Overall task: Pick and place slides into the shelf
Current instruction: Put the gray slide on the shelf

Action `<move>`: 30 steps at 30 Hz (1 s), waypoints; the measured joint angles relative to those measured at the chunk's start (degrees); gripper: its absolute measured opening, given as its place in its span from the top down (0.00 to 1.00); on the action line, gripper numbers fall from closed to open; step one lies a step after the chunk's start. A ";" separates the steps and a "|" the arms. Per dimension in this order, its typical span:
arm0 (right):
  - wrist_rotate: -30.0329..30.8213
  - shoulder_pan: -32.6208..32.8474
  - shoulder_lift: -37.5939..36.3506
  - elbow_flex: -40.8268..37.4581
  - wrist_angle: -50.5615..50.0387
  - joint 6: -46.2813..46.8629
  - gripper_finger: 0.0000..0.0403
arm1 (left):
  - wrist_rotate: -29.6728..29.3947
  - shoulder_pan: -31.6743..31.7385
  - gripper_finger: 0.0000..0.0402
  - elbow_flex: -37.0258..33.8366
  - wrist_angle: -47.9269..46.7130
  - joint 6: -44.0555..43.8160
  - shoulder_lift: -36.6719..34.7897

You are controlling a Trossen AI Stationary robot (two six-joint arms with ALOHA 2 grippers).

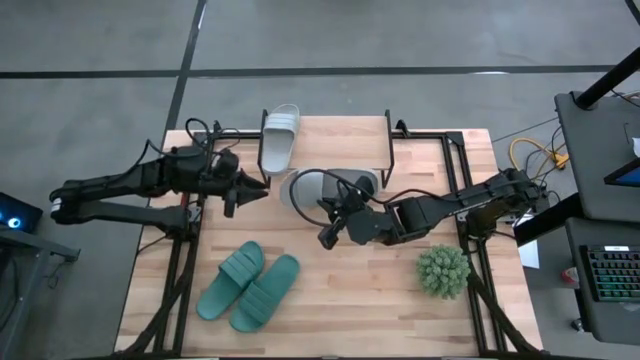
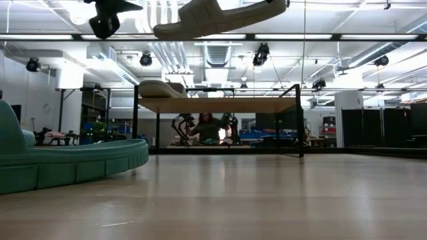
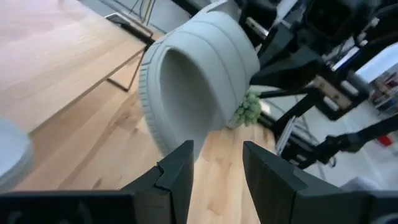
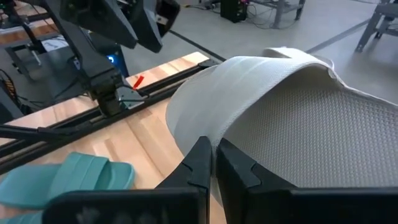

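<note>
A pale grey-white slide [image 1: 308,188] [image 2: 213,17] hangs above the table's middle, in front of the shelf [image 1: 340,140] [image 2: 220,105], with my right gripper [image 1: 340,198] [image 4: 214,158] shut on it. My left gripper [image 1: 262,188] [image 3: 217,165] [image 2: 107,20] is open. It stands just to the slide's left, level with it and pointing at the strap opening [image 3: 186,93]; I see no touch. The other pale slide [image 1: 280,138] [image 2: 160,89] lies on the left part of the shelf's top. The teal pair [image 1: 250,285] [image 2: 67,163] rests sole-down on the table's near left. My right gripper pinches the pale slide by the edge of its wide ribbed strap [image 4: 208,134], one finger [image 4: 198,163] on the strap's outer side and the other [image 4: 236,167] on the footbed side. The fingers come from the table's right. The slide is lifted clear of the table.
A spiky green plant ball [image 1: 443,270] [image 3: 249,109] sits on the table's near right. The shelf's black metal legs [image 2: 298,120] stand toward the table's far edge. Bare tabletop [image 1: 350,300] lies between the teal pair and the plant ball.
</note>
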 joint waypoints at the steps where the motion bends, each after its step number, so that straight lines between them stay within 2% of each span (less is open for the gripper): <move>1: 0.00 0.00 0.00 0.12 -0.02 -0.31 0.98 | 0.09 0.00 0.69 0.00 1.75 -0.80 0.46; 5: -0.02 0.00 0.00 0.77 -0.03 -1.48 0.98 | 1.21 0.00 0.69 0.00 8.47 -1.93 1.89; 8: 0.03 0.00 0.00 0.89 0.00 -1.72 0.98 | 4.36 0.02 0.66 0.00 12.02 -2.35 2.68; 13: 0.64 0.00 0.00 0.90 -0.04 -1.94 0.98 | 7.95 0.01 0.51 0.00 16.19 -8.68 4.05; 18: 1.53 0.00 0.00 0.90 0.17 -2.65 0.98 | 7.87 0.02 0.39 0.06 16.91 -11.08 5.67; 30: 1.49 0.00 0.00 0.88 6.02 -4.93 0.98 | 6.52 0.04 0.37 0.17 21.13 -12.38 9.53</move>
